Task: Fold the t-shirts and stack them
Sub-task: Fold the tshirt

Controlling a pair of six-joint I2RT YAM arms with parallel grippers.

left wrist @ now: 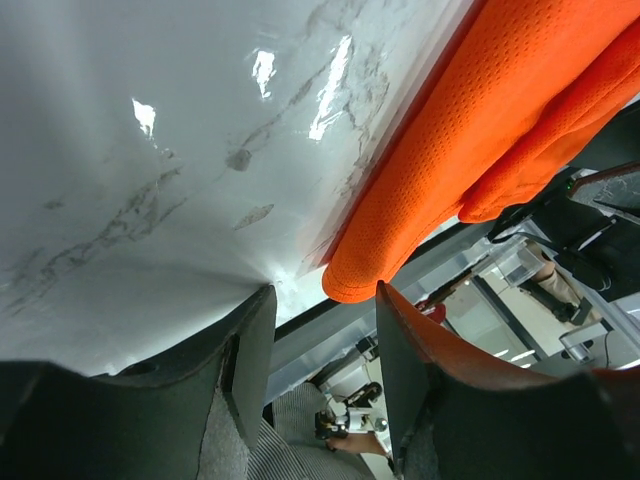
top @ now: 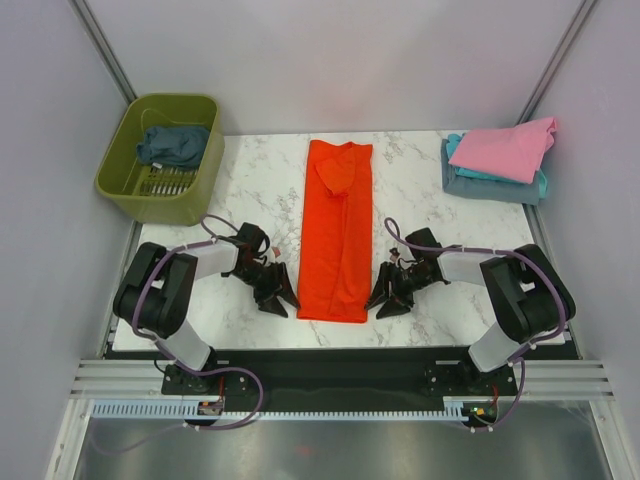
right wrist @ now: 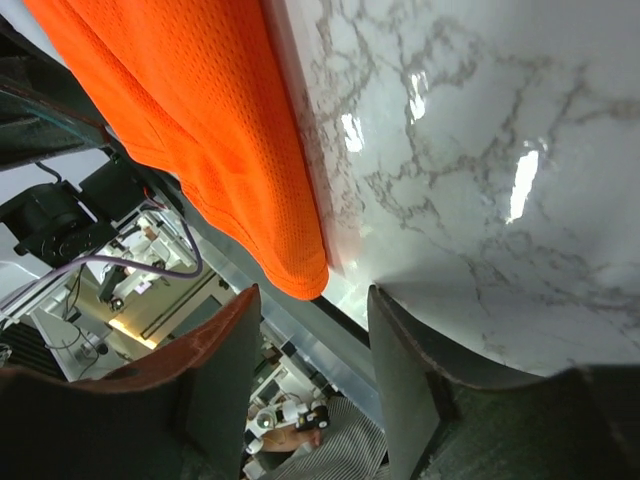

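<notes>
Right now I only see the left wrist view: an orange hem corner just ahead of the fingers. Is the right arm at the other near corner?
Observer: Yes, the right gripper is at the near right corner of the orange-red t-shirt, its fingers apart and the corner just ahead of the gap.
Operator: How does the shirt lie?
Observer: As one long narrow strip on the table, running away from the arms, sides folded in.
Operator: And the other shirts?
Observer: A pink t-shirt lies on a light teal t-shirt at the far right; a dark slate-blue t-shirt sits in the olive-green basket, far left.
</notes>
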